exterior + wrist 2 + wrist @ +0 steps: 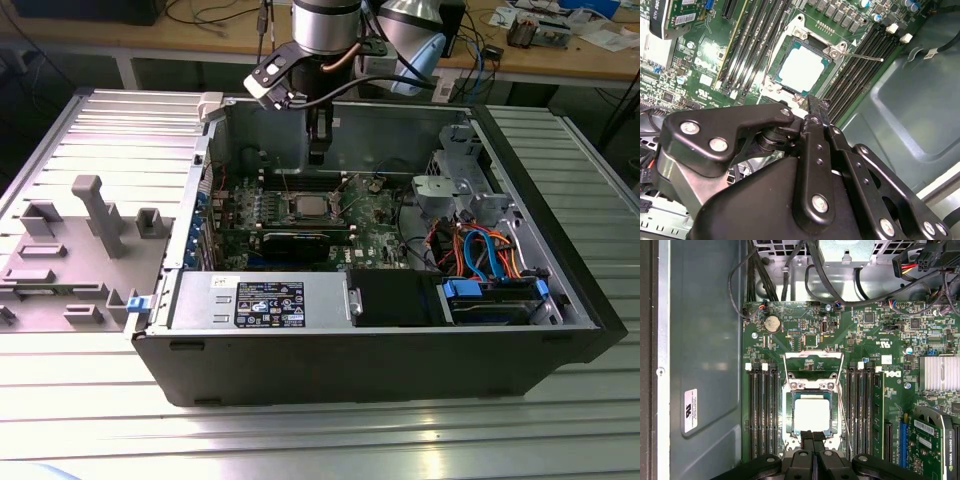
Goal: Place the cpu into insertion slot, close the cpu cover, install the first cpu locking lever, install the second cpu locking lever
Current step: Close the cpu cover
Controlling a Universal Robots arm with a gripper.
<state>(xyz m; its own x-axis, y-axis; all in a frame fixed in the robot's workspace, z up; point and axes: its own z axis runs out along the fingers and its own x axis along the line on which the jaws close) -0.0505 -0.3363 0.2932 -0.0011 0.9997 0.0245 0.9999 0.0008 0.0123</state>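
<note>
Already seated: square silver-grey cpu (811,416); black hand (813,434) above, closed together, empty; thin cpu cover (813,355) open.

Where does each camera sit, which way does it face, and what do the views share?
Exterior view: off the arm, looking down into the open computer case; wrist and claw show.
First wrist view: on the arm, facing squarely onto the motherboard; claw tips show.
Second wrist view: on the arm, slanting past the claw's linkage.
All share the cpu in its socket.
</note>
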